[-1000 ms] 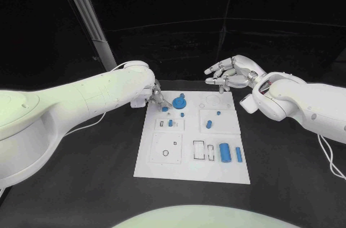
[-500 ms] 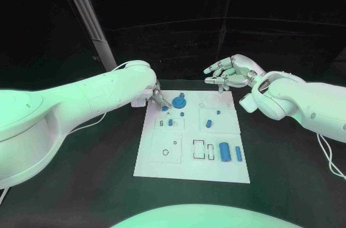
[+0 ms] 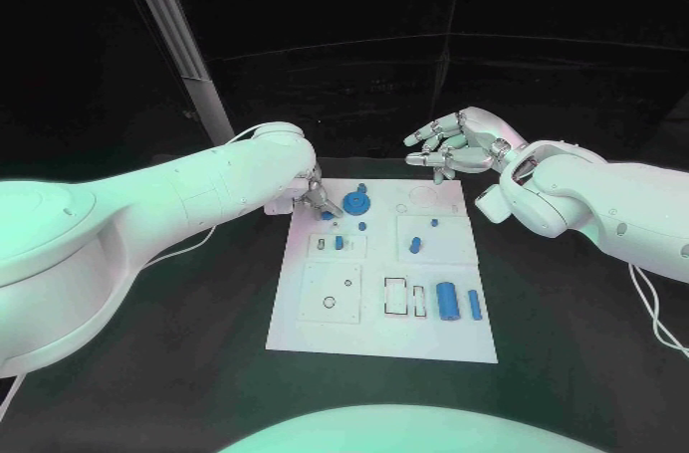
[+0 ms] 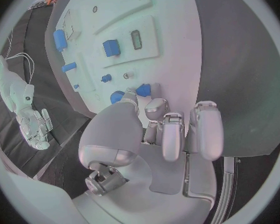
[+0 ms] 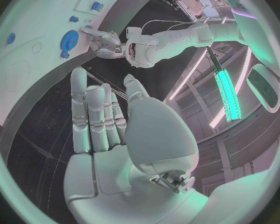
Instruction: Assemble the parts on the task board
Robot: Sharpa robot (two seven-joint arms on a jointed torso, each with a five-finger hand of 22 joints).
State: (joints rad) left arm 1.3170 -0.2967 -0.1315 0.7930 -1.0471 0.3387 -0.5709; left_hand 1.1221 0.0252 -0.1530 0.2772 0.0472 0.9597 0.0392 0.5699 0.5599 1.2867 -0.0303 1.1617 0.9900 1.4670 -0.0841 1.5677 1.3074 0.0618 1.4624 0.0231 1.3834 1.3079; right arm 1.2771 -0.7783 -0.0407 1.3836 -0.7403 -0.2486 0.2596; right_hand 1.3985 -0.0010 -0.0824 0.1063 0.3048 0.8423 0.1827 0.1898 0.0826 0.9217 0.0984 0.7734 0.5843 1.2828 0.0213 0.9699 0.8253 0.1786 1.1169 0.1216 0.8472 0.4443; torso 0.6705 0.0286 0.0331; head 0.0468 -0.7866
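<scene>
Pinching a small blue part [image 3: 328,215] in left hand [image 3: 309,198] over task board [image 3: 385,334]; right hand [image 3: 452,144] empty, fingers apart

You are looking past the right hand [image 5: 109,134], which is holding still with its palm turned toward the camera and its fingers [image 5: 90,109] reaching up side by side, straight and close together, gripping nothing. Beyond the fingertips the white task board [image 5: 34,50] is curving along the rim of the circle. A large round blue part [image 5: 70,38] is sitting on it, a small blue part [image 5: 64,55] is lying just beside that, and more blue parts [image 5: 97,6] are lying near the rim. The left hand [image 5: 101,40] is reaching in on its white arm, its fingertips hanging at the board's edge just beside the round part.
</scene>
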